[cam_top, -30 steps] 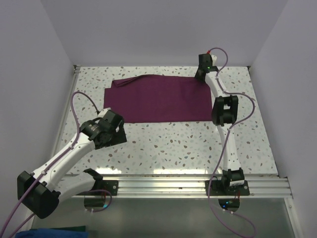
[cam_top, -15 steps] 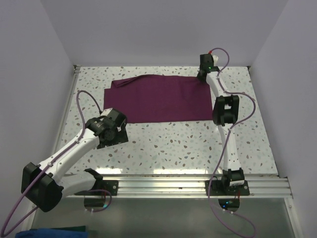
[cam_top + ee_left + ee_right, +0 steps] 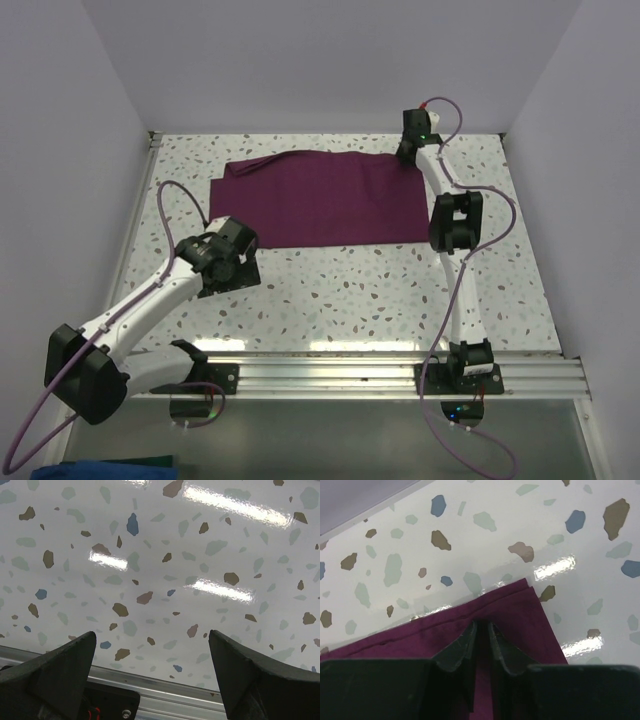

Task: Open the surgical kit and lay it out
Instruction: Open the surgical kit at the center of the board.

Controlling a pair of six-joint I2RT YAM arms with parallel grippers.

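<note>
Your right gripper point(image 3: 481, 626) is clenched on the far right corner of the maroon cloth wrap point(image 3: 320, 200), while your left gripper point(image 3: 151, 637) hangs spread wide above the speckled table point(image 3: 165, 540).

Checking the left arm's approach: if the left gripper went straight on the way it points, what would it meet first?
Most likely the bare speckled terrazzo tabletop: the open left gripper faces it with nothing between. The dark purple cloth wrap lies outside its wrist view.
</note>
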